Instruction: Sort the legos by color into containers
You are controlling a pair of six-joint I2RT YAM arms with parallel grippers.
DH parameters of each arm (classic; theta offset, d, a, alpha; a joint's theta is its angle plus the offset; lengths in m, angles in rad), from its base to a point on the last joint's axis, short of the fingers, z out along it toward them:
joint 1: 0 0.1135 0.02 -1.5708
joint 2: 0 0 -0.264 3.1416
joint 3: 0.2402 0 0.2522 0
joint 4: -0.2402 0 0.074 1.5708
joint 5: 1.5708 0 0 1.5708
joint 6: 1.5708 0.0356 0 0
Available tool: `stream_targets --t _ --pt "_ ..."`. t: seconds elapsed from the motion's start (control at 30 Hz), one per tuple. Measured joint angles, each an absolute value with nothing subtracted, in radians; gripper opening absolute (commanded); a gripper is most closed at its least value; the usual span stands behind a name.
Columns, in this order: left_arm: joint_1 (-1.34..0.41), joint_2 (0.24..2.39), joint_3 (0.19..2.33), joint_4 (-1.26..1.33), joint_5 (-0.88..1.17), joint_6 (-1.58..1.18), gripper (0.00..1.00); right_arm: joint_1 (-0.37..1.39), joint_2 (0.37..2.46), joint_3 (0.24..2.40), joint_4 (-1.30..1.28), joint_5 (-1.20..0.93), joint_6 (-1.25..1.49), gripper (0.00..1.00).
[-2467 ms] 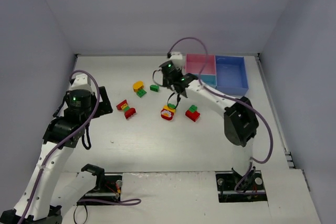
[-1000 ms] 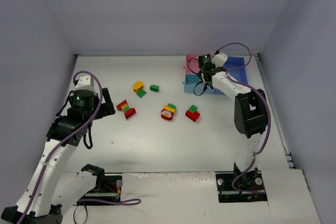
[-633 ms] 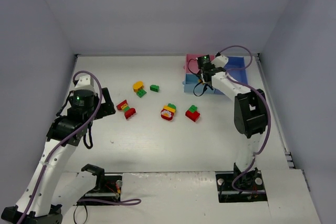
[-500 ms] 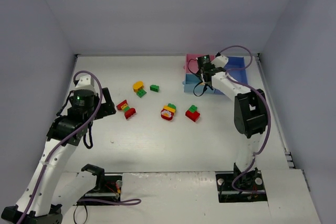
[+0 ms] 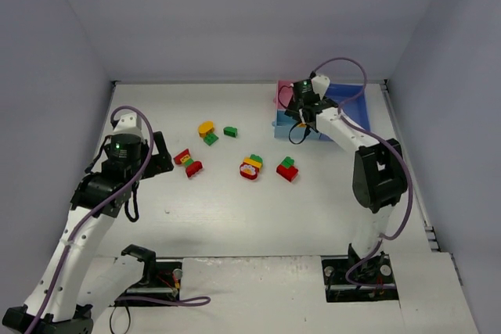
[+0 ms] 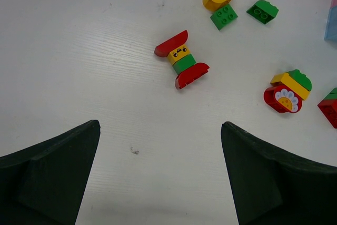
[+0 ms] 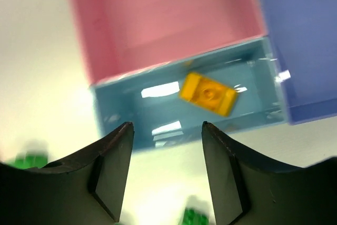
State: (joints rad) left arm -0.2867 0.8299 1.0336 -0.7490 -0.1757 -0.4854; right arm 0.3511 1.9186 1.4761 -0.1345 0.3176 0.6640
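Observation:
Several legos lie on the white table: an orange-and-green pair (image 5: 207, 131), a green brick (image 5: 230, 131), a red-yellow-green clump (image 5: 188, 163) (image 6: 181, 59), a red clump with yellow and green (image 5: 251, 167) (image 6: 287, 90), and a red-green pair (image 5: 286, 168). The containers stand at the back right: pink tray (image 7: 168, 19), light blue tray (image 7: 131, 111), medium blue tray (image 5: 352, 111). An orange brick (image 7: 208, 94) lies in the light blue tray. My right gripper (image 7: 167, 127) (image 5: 298, 120) hangs open and empty over that tray's near wall. My left gripper (image 6: 160, 130) (image 5: 160, 154) is open wide and empty, left of the clumps.
Grey walls close in the table on three sides. The right arm's cable (image 5: 344, 64) loops over the trays. Blurred green bricks (image 7: 192, 215) show below the right fingers. Both arm bases sit at the near edge.
My right arm swung from the middle clump to the trays and its jaws have parted. The orange brick now lies loose in the light blue tray. The left arm barely moved.

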Motion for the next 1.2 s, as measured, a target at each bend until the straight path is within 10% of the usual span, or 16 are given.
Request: stream_targets --t 0.43,1.2 --pt "-0.287 0.855 1.018 -0.731 -0.155 -0.483 0.91 0.553 1.834 1.412 -0.031 -0.204 0.055 0.82" --pt "-0.287 0.781 1.017 -0.832 -0.157 -0.506 0.91 0.571 2.372 1.821 0.011 -0.422 -0.223 0.69"
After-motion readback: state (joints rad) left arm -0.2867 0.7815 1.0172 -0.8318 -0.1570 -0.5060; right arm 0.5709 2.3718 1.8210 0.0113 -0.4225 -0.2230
